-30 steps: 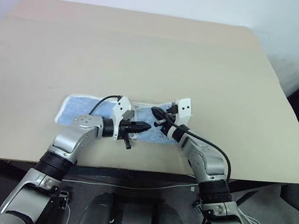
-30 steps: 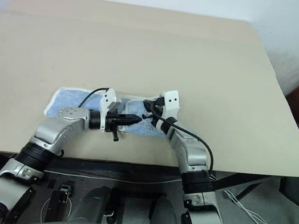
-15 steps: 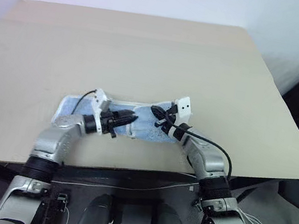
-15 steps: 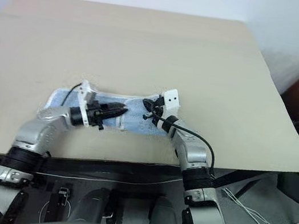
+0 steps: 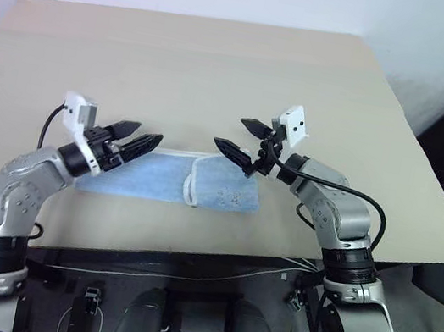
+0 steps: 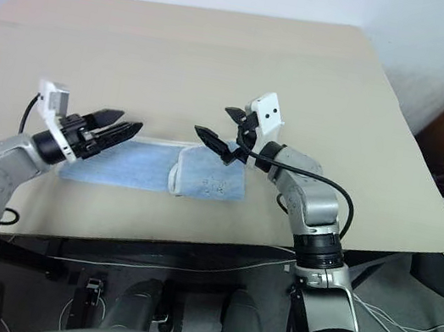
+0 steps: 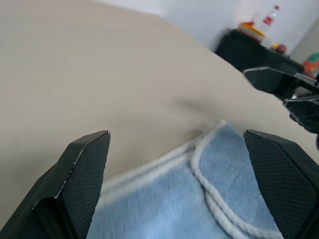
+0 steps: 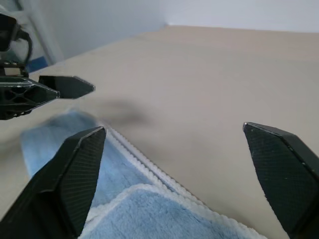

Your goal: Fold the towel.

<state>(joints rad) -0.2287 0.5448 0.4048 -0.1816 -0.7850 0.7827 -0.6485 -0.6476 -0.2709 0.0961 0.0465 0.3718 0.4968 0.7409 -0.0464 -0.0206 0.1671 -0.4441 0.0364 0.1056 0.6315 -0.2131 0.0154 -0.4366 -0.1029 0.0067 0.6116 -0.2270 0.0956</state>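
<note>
Beige tabletop (image 5: 223, 63) fills most of frame, near edge running across lower third. Light-blue towel (image 5: 172, 180) lies flat at lower centre, near that edge; its right end is folded over on itself, whitish hem curving across the fold. Left tool (image 5: 134, 139) at left of frame, fingers spread, tips over the towel's left end, not gripping. Right tool (image 5: 240, 138) at centre right, fingers wide apart, raised above the folded end, clear of the cloth.
</note>
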